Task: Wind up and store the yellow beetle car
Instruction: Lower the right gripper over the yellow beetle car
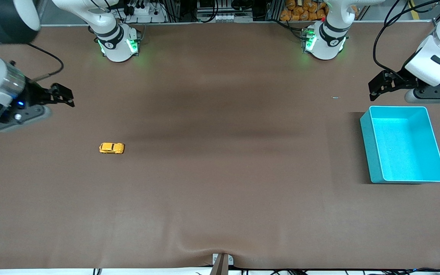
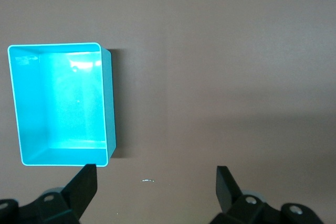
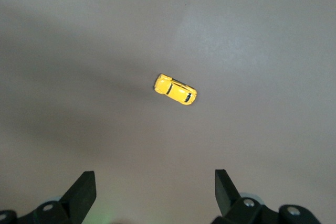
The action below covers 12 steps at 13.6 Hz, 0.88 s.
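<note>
The yellow beetle car (image 1: 111, 148) stands on its wheels on the brown table toward the right arm's end; it also shows in the right wrist view (image 3: 175, 89). The teal bin (image 1: 365, 130) stands open and empty toward the left arm's end; it also shows in the left wrist view (image 2: 107, 98). My right gripper (image 1: 64, 95) is open and empty, up over the table near the right arm's edge, apart from the car. My left gripper (image 1: 376, 87) is open and empty, up over the table just beside the bin's rim.
A tiny pale scrap (image 1: 336, 97) lies on the table near the bin; it also shows in the left wrist view (image 2: 148, 181). The tablecloth has a wrinkle at its front edge by a clamp (image 1: 222, 261). Both arm bases stand along the table's back edge.
</note>
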### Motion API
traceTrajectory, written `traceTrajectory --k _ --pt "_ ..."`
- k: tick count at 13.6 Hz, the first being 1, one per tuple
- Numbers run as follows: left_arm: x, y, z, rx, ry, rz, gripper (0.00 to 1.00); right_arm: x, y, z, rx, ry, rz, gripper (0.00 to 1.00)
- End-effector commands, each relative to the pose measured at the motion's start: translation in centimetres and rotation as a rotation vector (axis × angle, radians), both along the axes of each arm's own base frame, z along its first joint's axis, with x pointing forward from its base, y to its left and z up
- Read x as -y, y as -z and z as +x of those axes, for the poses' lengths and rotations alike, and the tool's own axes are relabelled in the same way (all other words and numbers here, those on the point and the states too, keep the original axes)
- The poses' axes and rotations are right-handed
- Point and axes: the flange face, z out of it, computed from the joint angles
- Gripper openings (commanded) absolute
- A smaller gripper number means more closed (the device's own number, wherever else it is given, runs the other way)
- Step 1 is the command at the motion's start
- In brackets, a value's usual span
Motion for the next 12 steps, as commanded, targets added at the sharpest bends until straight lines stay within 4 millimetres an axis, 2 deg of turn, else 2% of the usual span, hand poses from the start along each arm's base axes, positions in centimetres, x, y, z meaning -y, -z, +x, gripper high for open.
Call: traceTrajectory --k 1,3,5,7,11,12 --pt "-0.1 -0.3 -0.2 -0.004 -0.004 -0.02 1.0 1.1 6.0 -1.2 0.013 -0.163 -0.036 1.0" --pt "-1.0 -0.3 0.1 -0.002 -0.012 -0.02 1.0 1.2 8.9 -0.9 0.057 -0.328 -0.089 1.0" --pt "-1.1 -0.2 0.2 -0.002 -0.007 -0.019 1.0 2.2 12.9 -1.5 0.111 -0.448 -0.102 1.0" --pt "-1.1 -0.3 0.1 -0.002 -0.006 -0.018 1.0 1.9 16.0 -1.8 0.143 -0.579 -0.089 1.0" --pt "-1.1 -0.5 -0.1 0.001 -0.001 -0.019 1.0 1.6 20.7 -0.9 0.108 -0.794 -0.09 1.0" --pt "-1.1 -0.2 0.0 -0.004 -0.001 -0.019 1.0 1.6 22.3 -0.9 0.08 -0.828 -0.091 0.97"
